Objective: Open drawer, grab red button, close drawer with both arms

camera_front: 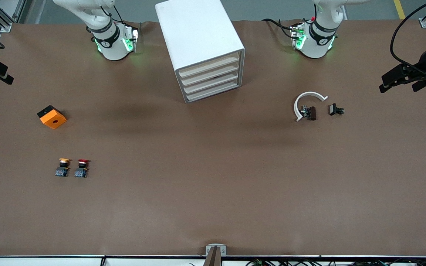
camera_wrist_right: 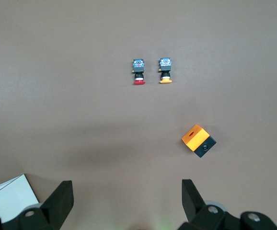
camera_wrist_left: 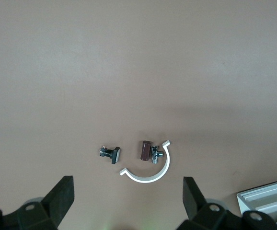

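Observation:
The white cabinet (camera_front: pixel 202 48) stands between the two arm bases with its four cream-fronted drawers (camera_front: pixel 213 79) all shut. The red-capped button (camera_front: pixel 82 167) lies on the table toward the right arm's end, beside a yellow-capped button (camera_front: pixel 63 167). It also shows in the right wrist view (camera_wrist_right: pixel 139 73). My right gripper (camera_wrist_right: pixel 126 187) is open and empty, held high over the table near its base (camera_front: pixel 115 42). My left gripper (camera_wrist_left: pixel 127 184) is open and empty, high near its base (camera_front: pixel 313 38).
An orange cube (camera_front: pixel 52 116) lies farther from the front camera than the buttons. Toward the left arm's end lie a white curved clip (camera_front: pixel 303 99), a brown part (camera_front: pixel 311 112) and a small black part (camera_front: pixel 335 109). My black grippers hang at both table ends.

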`<state>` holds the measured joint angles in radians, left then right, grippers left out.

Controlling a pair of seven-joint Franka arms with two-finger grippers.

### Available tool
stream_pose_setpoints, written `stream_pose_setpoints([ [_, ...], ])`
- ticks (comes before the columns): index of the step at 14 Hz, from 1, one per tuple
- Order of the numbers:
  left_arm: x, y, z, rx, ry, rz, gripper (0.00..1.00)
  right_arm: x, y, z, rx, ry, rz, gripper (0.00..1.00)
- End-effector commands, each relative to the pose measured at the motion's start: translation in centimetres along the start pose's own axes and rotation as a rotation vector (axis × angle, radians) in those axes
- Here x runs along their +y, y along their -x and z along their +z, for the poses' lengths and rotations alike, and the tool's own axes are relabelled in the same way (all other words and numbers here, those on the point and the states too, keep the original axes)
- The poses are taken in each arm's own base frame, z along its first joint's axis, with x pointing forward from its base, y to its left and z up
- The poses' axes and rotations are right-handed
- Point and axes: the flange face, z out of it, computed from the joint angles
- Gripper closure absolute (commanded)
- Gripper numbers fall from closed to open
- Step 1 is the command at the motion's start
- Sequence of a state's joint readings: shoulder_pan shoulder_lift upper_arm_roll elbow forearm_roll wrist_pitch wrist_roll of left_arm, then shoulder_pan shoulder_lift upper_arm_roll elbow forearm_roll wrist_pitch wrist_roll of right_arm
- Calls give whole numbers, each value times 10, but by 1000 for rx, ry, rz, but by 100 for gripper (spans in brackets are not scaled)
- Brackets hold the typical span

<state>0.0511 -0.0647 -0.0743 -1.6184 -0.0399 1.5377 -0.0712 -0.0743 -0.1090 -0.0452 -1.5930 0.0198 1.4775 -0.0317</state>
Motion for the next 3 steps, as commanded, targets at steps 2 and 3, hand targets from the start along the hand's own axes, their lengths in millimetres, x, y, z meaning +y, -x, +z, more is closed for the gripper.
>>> stream_pose_setpoints([
  [2, -1, -1, -3, -7, -15, -4, 0, -7, 11, -2, -5, 4, -11, 0],
  [3, -2, -1, -3, -7, -15, -4, 0, -7, 11, -1, -8, 4, -11, 0],
])
